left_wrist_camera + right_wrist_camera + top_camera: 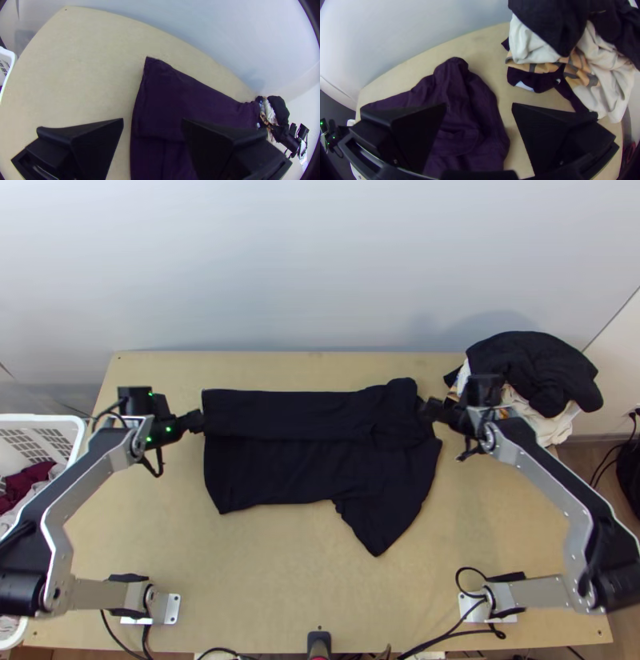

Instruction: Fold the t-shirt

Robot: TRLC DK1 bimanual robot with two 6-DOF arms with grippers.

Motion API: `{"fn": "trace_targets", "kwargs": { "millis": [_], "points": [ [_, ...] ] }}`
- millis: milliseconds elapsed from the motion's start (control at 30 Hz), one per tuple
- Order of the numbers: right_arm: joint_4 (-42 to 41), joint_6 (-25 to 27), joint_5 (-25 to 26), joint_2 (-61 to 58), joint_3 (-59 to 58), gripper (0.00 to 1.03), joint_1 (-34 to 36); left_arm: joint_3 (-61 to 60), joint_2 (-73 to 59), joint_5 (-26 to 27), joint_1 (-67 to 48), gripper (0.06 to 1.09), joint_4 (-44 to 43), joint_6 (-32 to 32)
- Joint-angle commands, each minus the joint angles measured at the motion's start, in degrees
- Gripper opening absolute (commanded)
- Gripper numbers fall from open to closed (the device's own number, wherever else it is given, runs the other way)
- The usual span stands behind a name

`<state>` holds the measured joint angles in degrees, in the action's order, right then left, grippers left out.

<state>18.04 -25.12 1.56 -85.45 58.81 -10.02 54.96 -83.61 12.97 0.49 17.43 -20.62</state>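
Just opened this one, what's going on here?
Two arms are partway through folding a black t-shirt. Its far side looks folded over lengthwise, and one sleeve sticks out toward the near edge. The left gripper and right gripper are open at opposite ends, gripping nothing.

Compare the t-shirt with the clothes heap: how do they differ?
The t-shirt lies fairly flat, with its far side folded over; the clothes heap is piled up. The t-shirt looks all dark, while the heap mixes dark, white and patterned cloth. The t-shirt lies centrally on the table, the heap at its far right corner. Both include dark cloth.
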Motion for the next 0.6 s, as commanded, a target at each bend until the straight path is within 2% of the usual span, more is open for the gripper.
{"fn": "trace_targets", "kwargs": {
  "millis": [0,67,233,433,567],
  "points": [
    [5.2,-0.4,-0.4,8.5,1.6,0.98,1.6,2.6,9.2,4.3,-0.1,0.98,15.0,-1.0],
    [7.5,-0.5,-0.5,11.6,1.8,0.98,1.4,1.2,13.4,5.7,-0.1,0.98,20.1,0.4],
    [11.9,-0.5,-0.5,17.1,0.8,0.98,1.5,-6.3,21.8,6.0,-1.4,0.98,26.2,5.2],
    [17.5,-1.8,-3.0,21.6,0.4,0.98,-0.1,-13.7,24.9,5.9,-8.9,0.98,26.6,4.6],
    [20.7,-2.2,-4.4,23.8,1.3,0.98,-0.1,-17.9,25.0,4.8,-12.0,0.98,23.8,2.9]
  ]
}}
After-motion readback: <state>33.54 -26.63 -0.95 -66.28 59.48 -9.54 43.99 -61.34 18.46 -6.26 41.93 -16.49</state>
